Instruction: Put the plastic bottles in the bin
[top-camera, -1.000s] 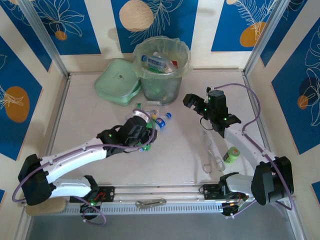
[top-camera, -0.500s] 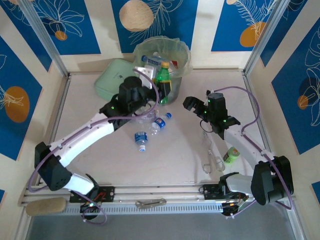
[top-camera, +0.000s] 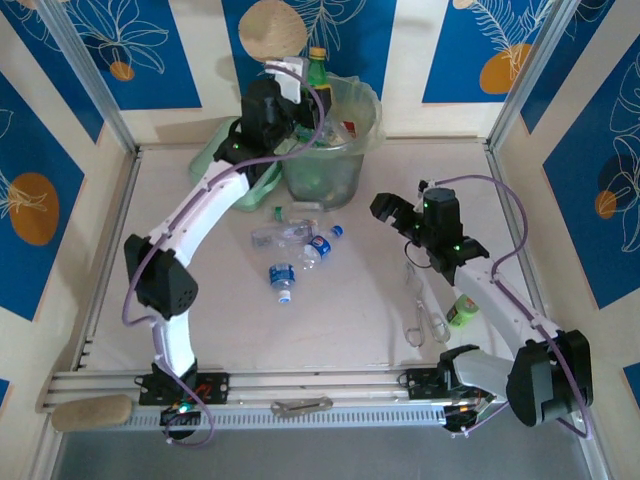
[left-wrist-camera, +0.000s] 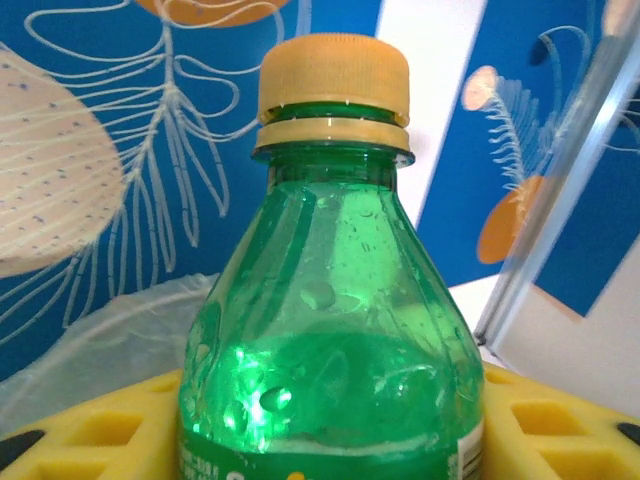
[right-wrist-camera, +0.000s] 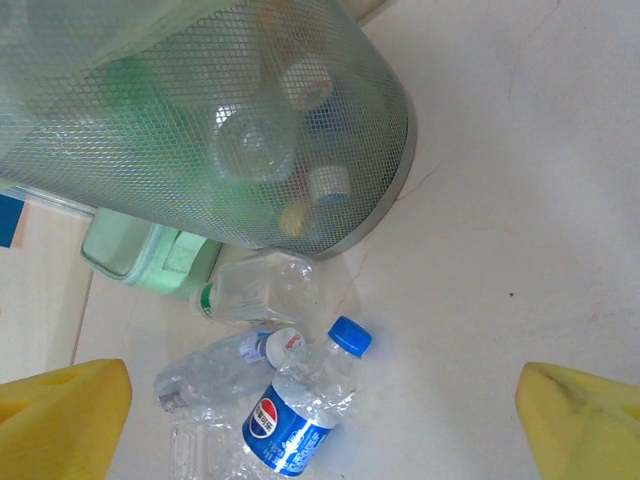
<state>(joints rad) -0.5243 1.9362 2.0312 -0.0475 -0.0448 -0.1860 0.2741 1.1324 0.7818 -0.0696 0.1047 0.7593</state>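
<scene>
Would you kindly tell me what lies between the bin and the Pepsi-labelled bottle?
A crushed clear bottle lies between the bin and the Pepsi-labelled bottle, as the right wrist view shows.

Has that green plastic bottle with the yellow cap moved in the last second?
Yes. The green plastic bottle, held by the left gripper, has risen from in front of the tall round pale-green bin to above its rim.
</scene>
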